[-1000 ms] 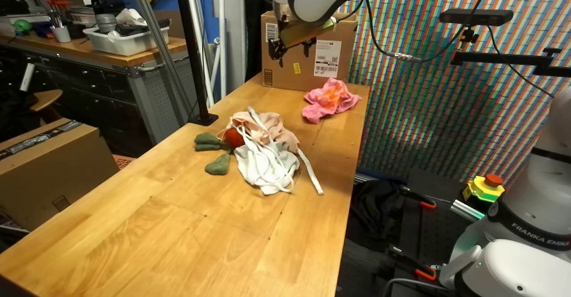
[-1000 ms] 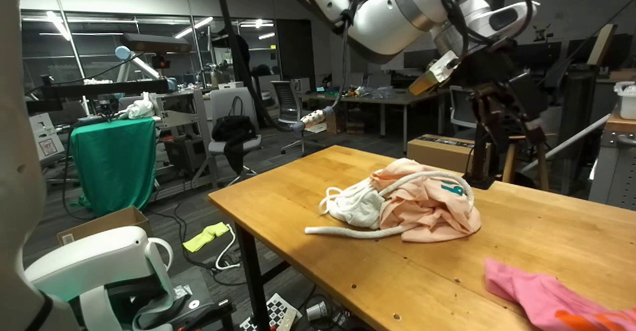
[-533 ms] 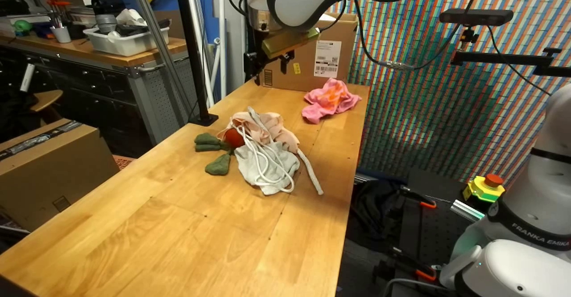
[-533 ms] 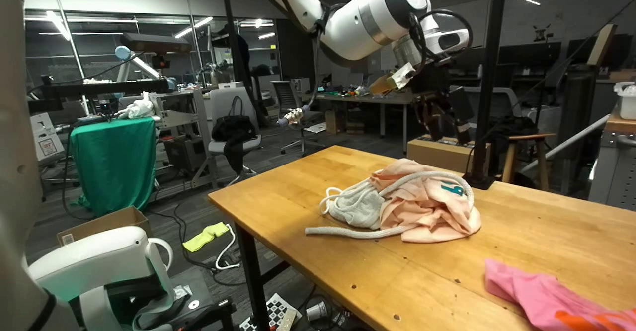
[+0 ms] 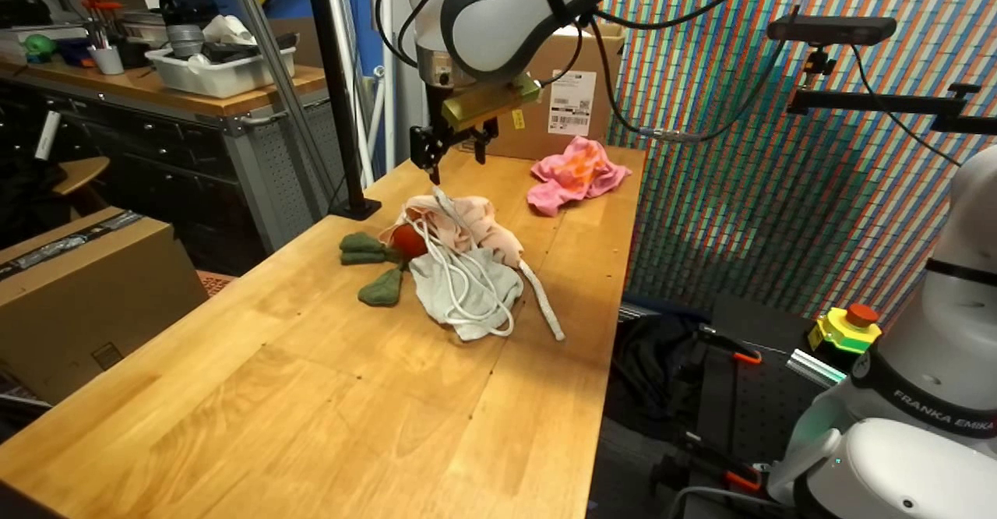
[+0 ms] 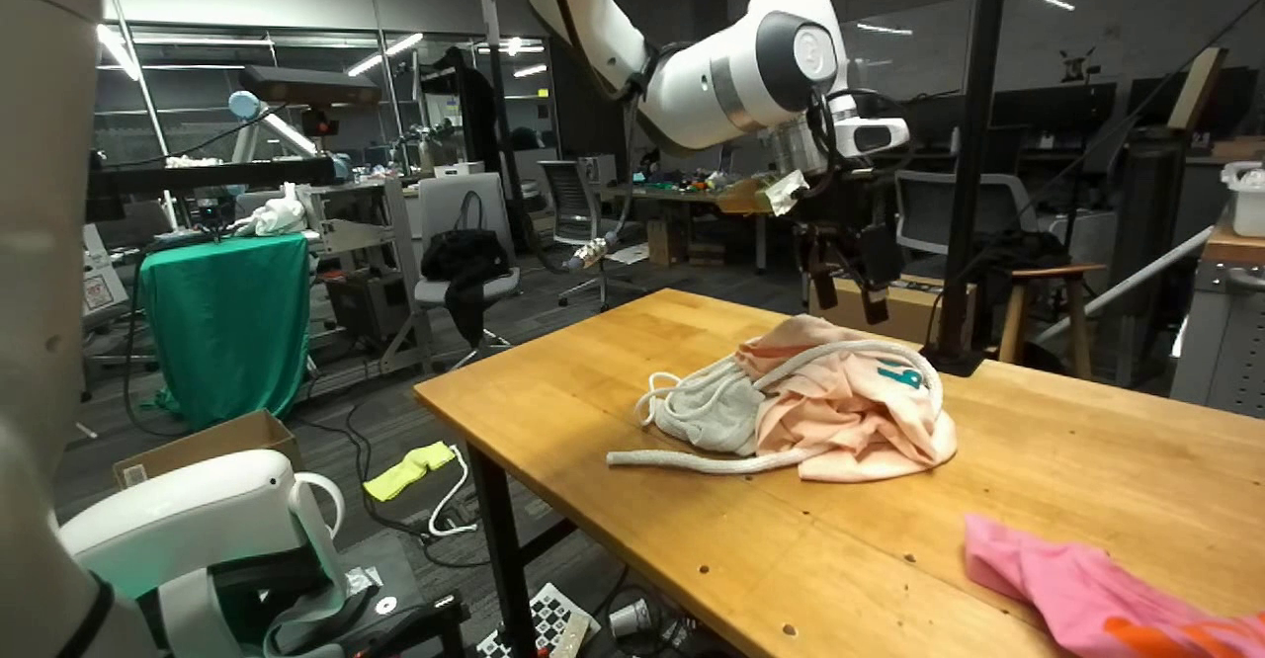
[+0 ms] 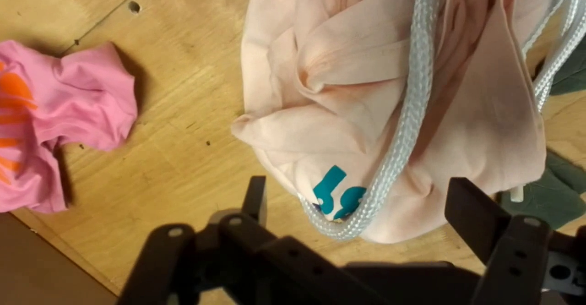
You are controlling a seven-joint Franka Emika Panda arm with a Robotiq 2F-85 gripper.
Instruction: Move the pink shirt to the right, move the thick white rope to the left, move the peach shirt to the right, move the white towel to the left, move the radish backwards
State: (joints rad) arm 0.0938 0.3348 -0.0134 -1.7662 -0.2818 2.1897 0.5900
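Observation:
The peach shirt [image 5: 494, 231] lies crumpled on the table with the thick white rope [image 5: 543, 305] looped over it; both also show in an exterior view, shirt [image 6: 840, 426] and rope [image 6: 692, 459]. The white towel [image 5: 502, 279] lies against the shirt, under thin white cords. The radish [image 5: 409, 242], red with green leaves, is partly under the shirt; only its leaves [image 7: 549, 190] show in the wrist view. The pink shirt [image 5: 576, 172] lies apart, near the cardboard box. My gripper [image 5: 458, 167] is open and empty above the peach shirt; in the wrist view its fingers [image 7: 355, 186] flank the rope's bend.
A large cardboard box [image 5: 537, 133] stands at one end of the wooden table [image 5: 350, 410]. A black post [image 5: 354, 192] rises from the table's edge near the shirt and radish. A cable hangs from the arm.
My arm has swung away from the box end and come lower, bringing the open gripper over the peach shirt and rope. The cloths, rope and radish have not moved.

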